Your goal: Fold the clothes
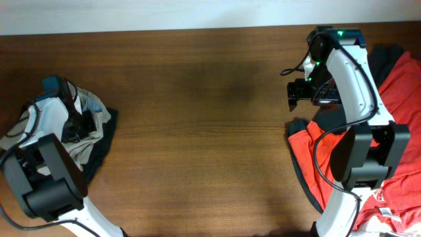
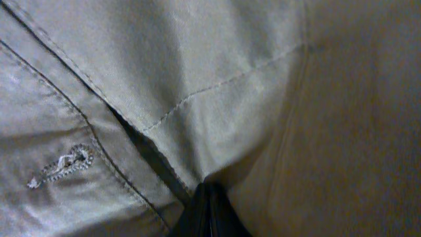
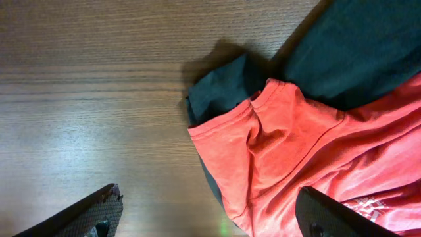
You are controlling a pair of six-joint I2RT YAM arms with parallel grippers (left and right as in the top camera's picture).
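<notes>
The khaki-beige trousers (image 1: pixel 92 125) lie bunched in a pile at the table's left edge. My left gripper (image 1: pixel 77 120) is down in that pile. In the left wrist view the trousers' fabric (image 2: pixel 217 85) fills the frame, with seams and a buttonhole, and my left gripper's fingers (image 2: pixel 209 214) are pressed together on a fold of it. My right gripper (image 1: pixel 299 92) hangs open and empty above the table at the right. In the right wrist view its fingers (image 3: pixel 210 214) are spread wide over the wood.
A heap of red (image 1: pixel 395 99) and dark garments (image 1: pixel 385 59) lies at the right edge; its red shirt (image 3: pixel 296 158) and a dark cloth (image 3: pixel 223 85) reach under my right gripper. A dark garment (image 1: pixel 102 148) lies under the trousers. The wooden table (image 1: pixel 204 118) spans the middle.
</notes>
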